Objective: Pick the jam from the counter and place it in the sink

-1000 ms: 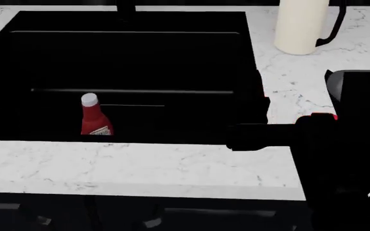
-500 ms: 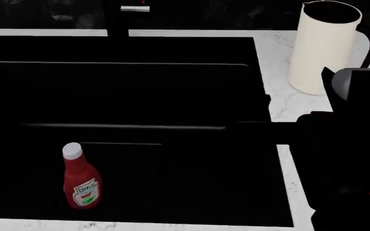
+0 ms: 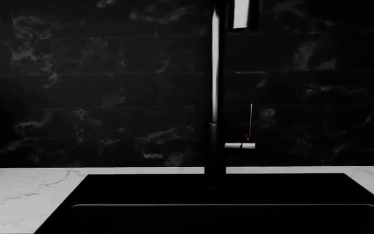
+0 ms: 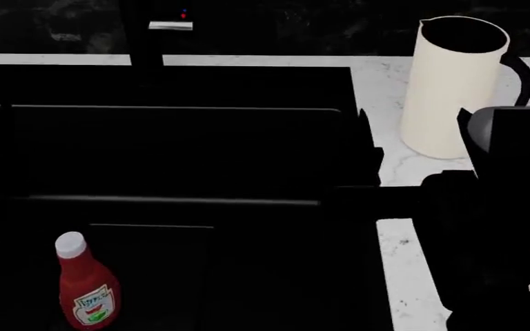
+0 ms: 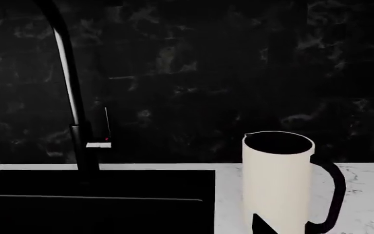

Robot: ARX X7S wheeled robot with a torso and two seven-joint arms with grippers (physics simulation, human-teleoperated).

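The jam does not show in any view. The sink (image 4: 201,158) is a deep black basin that fills most of the head view, and it also shows in both wrist views (image 3: 219,214) (image 5: 96,204). The white veined counter (image 4: 403,276) runs along its right side. My right arm (image 4: 495,207) is a black mass at the right, with a dark part reaching left over the sink's right rim. Its jaws merge with the black basin. One dark fingertip (image 5: 263,225) shows in front of the pitcher. My left gripper shows nowhere.
A red ketchup bottle (image 4: 85,289) with a white cap lies in the sink at the near left. A tall cream pitcher (image 4: 451,89) (image 5: 274,190) with a black handle stands on the counter right of the sink. The black faucet (image 4: 143,34) (image 3: 214,97) rises behind the basin.
The head view has shifted forward over the sink, so the front counter strip has left the picture. The ketchup bottle has slid down and left in view. The red bit by my right arm no longer shows.
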